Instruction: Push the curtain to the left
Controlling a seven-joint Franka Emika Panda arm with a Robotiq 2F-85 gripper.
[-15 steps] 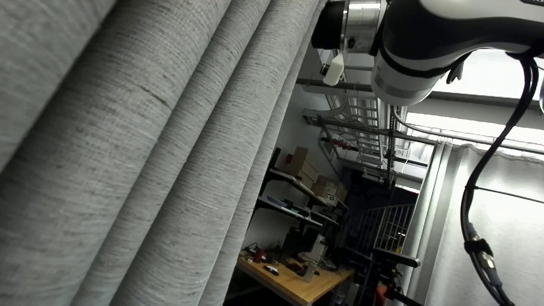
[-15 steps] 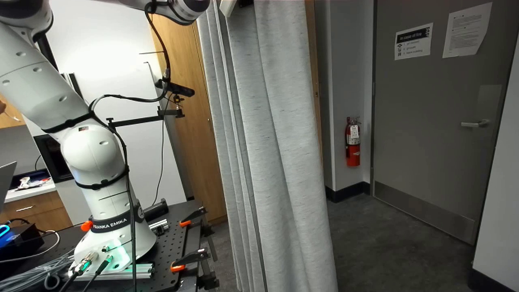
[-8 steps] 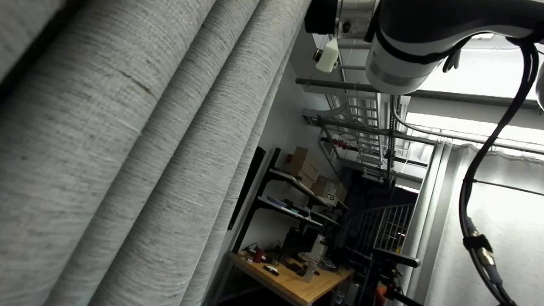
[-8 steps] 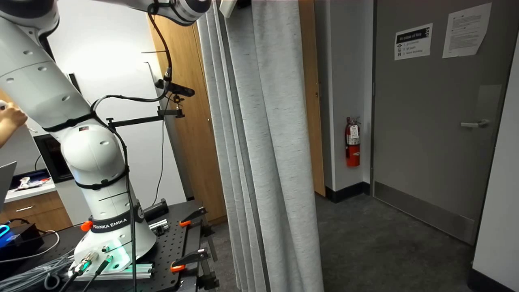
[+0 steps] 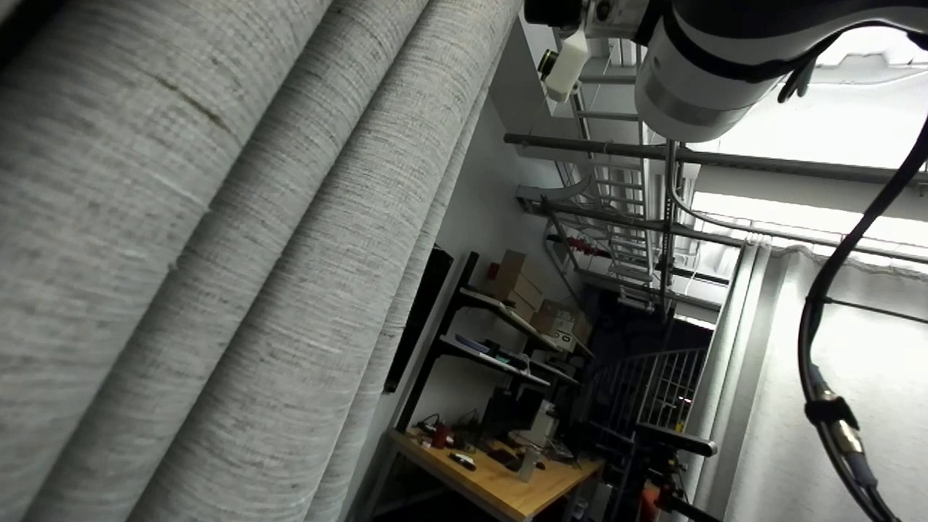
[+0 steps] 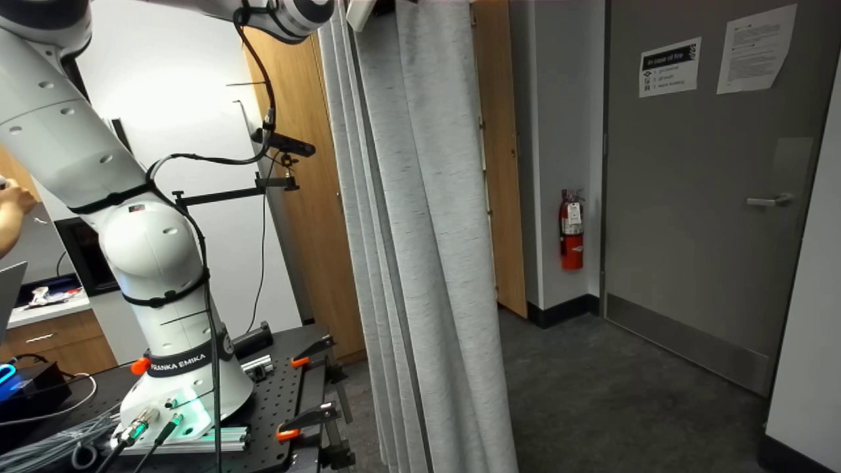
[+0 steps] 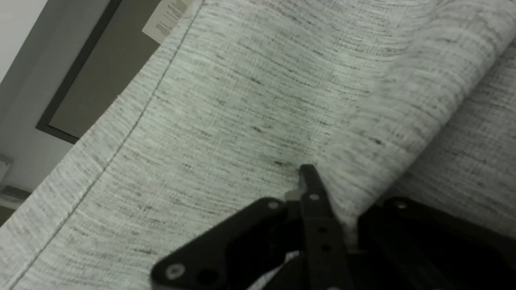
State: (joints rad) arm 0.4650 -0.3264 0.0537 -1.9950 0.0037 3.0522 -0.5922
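Note:
The curtain is a large heather-grey drape with deep vertical folds. It fills the left of an exterior view [image 5: 304, 239] and hangs mid-picture in an exterior view [image 6: 420, 230]. In the wrist view the curtain [image 7: 225, 104] fills most of the picture, with a stitched edge at the left. My gripper [image 7: 334, 201] has a bunched fold of fabric pinched between its fingers. The right fingertip is hidden by the fabric. In an exterior view the dark gripper base [image 5: 554, 11] meets the curtain at the top edge, its fingers hidden.
A wooden cabinet door [image 6: 499, 157], a fire extinguisher [image 6: 571, 230] and a grey door [image 6: 703, 197] stand right of the curtain. A camera on a bracket [image 6: 289, 144] stands beside the arm. A person's hand [image 6: 14, 200] shows at the left edge. A wooden desk [image 5: 507, 482] stands behind.
The curtain has shifted left in both exterior views, uncovering more of the wooden door and a dark wall panel. The wrist has risen slightly in one of them. A hand has come into view.

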